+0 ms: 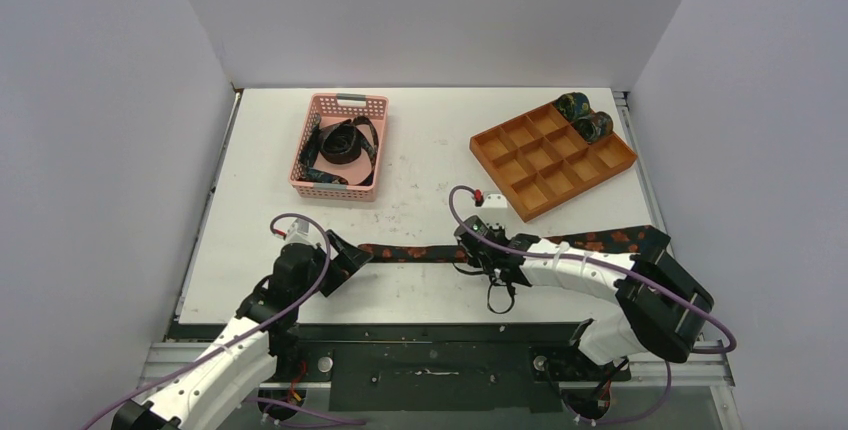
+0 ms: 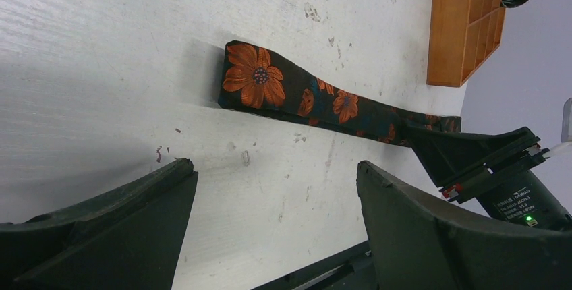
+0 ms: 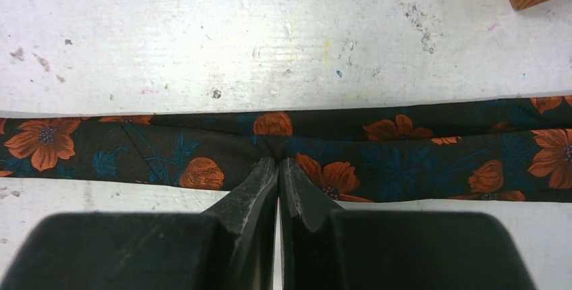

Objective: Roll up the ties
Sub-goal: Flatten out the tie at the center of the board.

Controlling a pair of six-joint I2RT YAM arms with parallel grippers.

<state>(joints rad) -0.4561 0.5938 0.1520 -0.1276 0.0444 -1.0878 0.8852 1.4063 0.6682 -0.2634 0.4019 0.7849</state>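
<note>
Because the long dark orange-flowered fabric tie [image 1: 420, 251] looks limp and light, its folded end seems the best hold; left gripper [image 2: 275, 168] gapes nearby, right gripper [image 3: 278, 162] closed, pressing mid-strip.

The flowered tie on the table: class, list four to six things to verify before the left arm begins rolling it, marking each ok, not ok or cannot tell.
1. The flowered tie lies flat and straight on the table: ok.
2. The right gripper is shut, tips on the tie's mid-length: ok.
3. The right gripper actually pinches fabric: cannot tell.
4. The left gripper is open: ok.
5. The tie's end sits between the left gripper's fingers: not ok, it lies ahead of them.
6. The orange tray has free compartments: ok.
</note>
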